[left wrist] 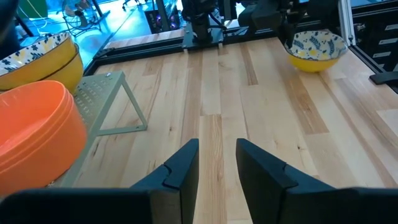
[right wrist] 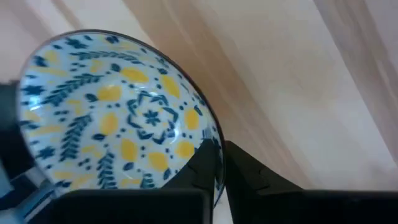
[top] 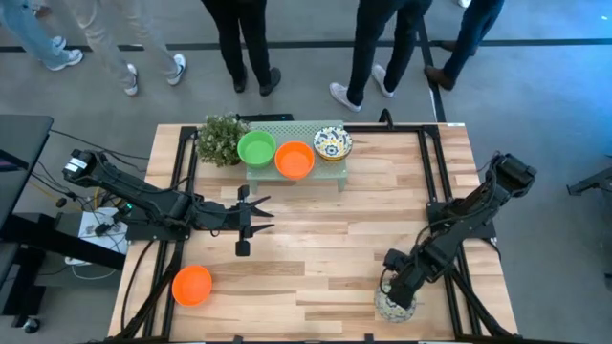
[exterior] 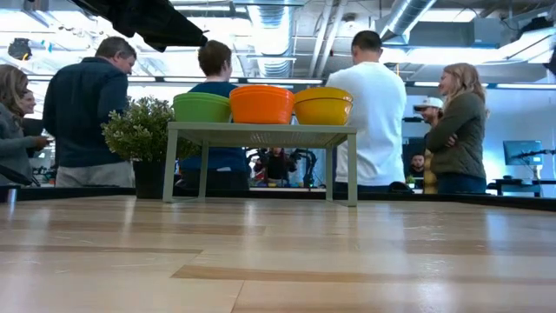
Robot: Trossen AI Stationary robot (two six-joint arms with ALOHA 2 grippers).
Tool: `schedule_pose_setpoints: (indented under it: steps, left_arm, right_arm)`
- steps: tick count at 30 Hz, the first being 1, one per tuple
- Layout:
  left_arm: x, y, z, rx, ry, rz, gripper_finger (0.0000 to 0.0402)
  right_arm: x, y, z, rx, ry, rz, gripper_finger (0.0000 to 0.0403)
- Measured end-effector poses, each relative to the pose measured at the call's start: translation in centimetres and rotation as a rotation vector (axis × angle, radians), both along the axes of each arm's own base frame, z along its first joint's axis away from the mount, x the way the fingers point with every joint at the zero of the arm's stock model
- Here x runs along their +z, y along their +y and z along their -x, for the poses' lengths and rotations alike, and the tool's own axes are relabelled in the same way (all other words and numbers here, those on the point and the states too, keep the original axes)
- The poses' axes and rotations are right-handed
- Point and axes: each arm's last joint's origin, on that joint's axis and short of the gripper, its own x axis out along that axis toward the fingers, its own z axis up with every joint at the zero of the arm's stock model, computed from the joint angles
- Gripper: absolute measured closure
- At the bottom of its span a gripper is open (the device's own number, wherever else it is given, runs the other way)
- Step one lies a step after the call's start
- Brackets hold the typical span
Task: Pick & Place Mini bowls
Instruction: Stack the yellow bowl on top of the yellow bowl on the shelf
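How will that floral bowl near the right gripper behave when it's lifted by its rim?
The floral bowl looks glazed and rigid, so probably slippery and chip-prone. The right gripper straddles its rim, so it may tilt. It looks light.

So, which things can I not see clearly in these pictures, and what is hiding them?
- Floral bowl near the right gripper: in the high view the arm covers most of it.
- Its outer side: cut off in the right wrist view.
- Lone orange bowl on the table: out of the low view.
- Patterns inside the bowls on the stand: hidden in the low view by their own walls.
- Left gripper: partly cut off in the low view.
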Motion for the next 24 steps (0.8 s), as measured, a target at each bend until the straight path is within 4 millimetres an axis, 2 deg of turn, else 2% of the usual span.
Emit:
schedule_pose_setpoints:
  steps: [6, 10, 13, 20, 24]
  left_arm:
    - [0.0, 0.0, 0.0, -0.001, 0.000, -0.003, 0.0293]
    - [0.0, 0.0, 0.0, -0.001, 0.000, -0.004, 0.0293]
    - [0.0, 0.0, 0.0, -0.001, 0.000, -0.004, 0.0293]
    - [0.0, 0.0, 0.0, -0.001, 0.000, -0.004, 0.0293]
    - [0.0, 0.0, 0.0, -0.001, 0.000, -0.003, 0.0293]
  right_arm:
    - [2.1, -1.7, -1.1, 0.049, -0.174, 0.059, 0.0397]
    - [4.0, -3.8, -2.1, 0.069, -0.348, 0.158, 0.0397]
    - [5.2, -6.1, -2.8, -0.019, -0.426, 0.190, 0.0397]
    - [8.4, -11.1, -4.6, -0.270, -0.650, 0.127, 0.0395]
    - [11.3, -13.6, -5.3, -0.282, -0.808, 0.169, 0.0398]
